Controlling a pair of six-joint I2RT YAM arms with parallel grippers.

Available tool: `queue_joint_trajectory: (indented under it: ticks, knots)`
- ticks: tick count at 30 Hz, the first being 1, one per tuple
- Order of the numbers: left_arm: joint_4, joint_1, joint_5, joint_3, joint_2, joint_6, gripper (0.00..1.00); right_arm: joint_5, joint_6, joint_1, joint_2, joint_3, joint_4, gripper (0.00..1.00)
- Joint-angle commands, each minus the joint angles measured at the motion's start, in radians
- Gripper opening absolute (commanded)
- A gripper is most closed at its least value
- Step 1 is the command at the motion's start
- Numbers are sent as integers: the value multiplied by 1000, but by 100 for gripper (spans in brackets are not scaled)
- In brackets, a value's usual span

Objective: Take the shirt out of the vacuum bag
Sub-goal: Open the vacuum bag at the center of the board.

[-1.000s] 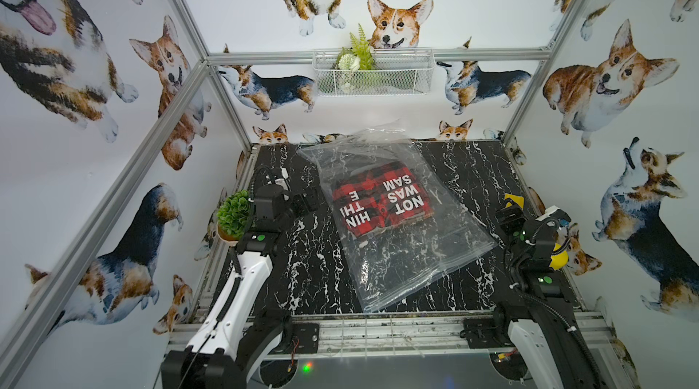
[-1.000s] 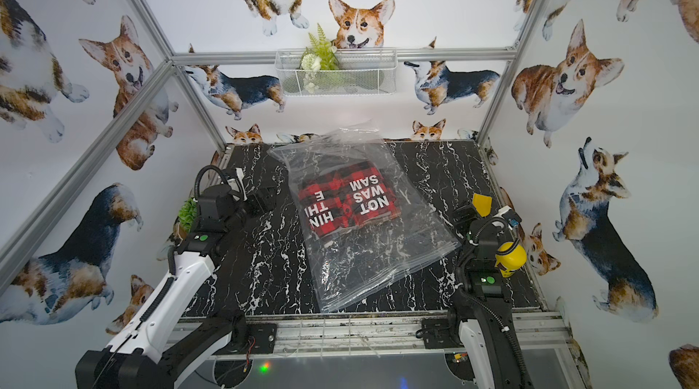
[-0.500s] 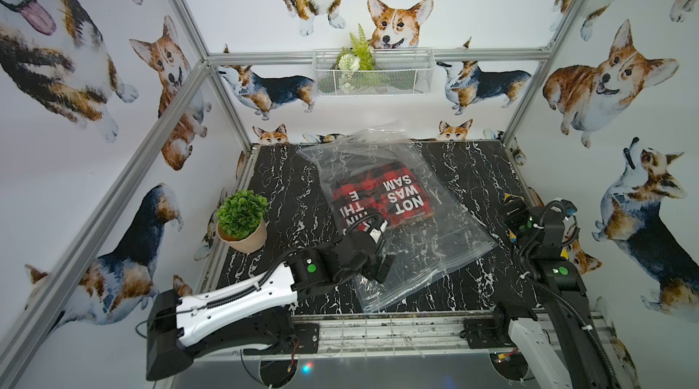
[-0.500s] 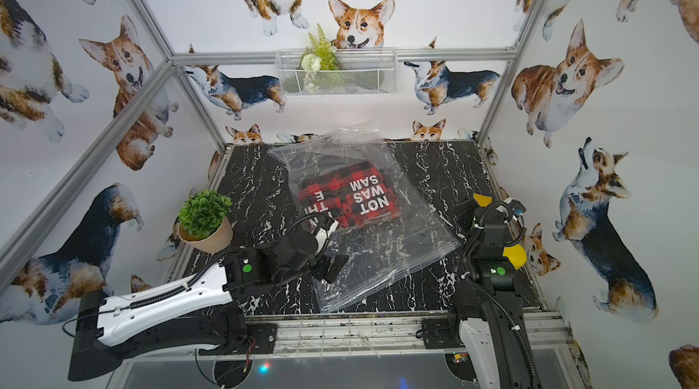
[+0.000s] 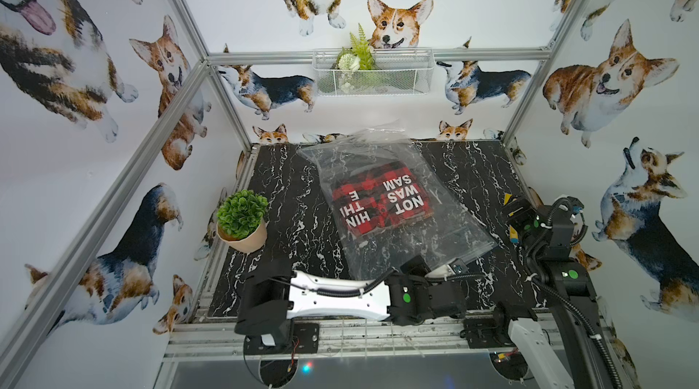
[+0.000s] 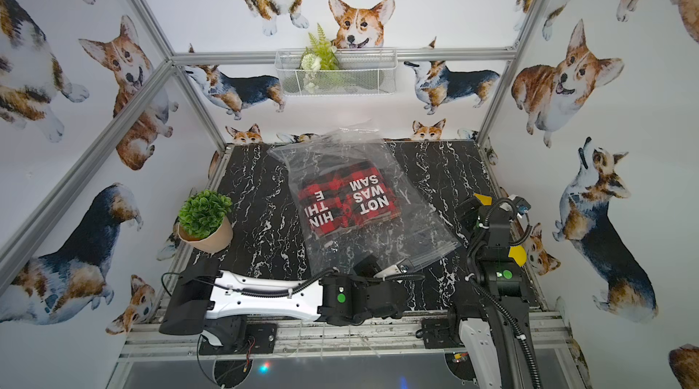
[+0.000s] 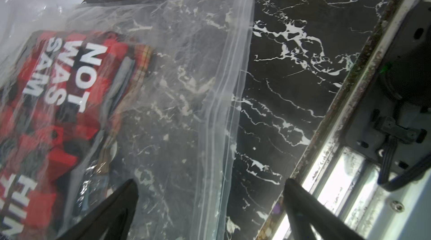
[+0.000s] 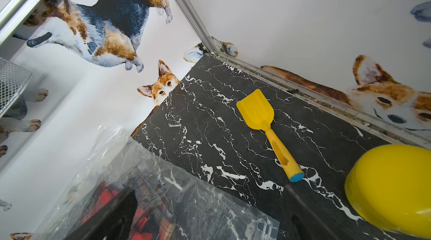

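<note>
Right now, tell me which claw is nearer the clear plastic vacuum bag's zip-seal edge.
Left. The left claw, open, hangs over the zip-seal edge of the clear plastic vacuum bag; the right claw, open, sits off its right-hand corner, farther away.

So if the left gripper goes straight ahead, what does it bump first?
Probably the vacuum bag: the open left gripper aims at its zip-seal edge, though how far off is hard to tell.

Room between potted plant [image 5: 242, 217] and vacuum bag [image 5: 386, 247]; scoop [image 8: 255, 110], bowl [image 8: 391, 187] crowd right.
</note>
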Motion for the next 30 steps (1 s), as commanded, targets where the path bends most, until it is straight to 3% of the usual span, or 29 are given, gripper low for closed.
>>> queue_joint_trajectory:
  ticks: [1, 14, 22, 25, 28, 30]
  knots:
    - [-1, 0, -57, 66, 85, 52, 100, 29, -2, 0, -20, 38, -61, 100]
    - [29, 29, -187, 165, 291, 165, 100, 46, 22, 2, -85, 181, -142, 100]
    - [29, 123, -161, 254, 358, 201, 99, 29, 30, 2, -109, 217, -162, 100]
    - [23, 142, -156, 301, 394, 229, 93, 29, 26, 2, -119, 220, -167, 100]
    - [-14, 161, -120, 368, 434, 236, 73, 33, 20, 4, -125, 225, -172, 100]
    - [-35, 174, -99, 394, 453, 234, 69, 39, 15, 8, -126, 230, -171, 100]
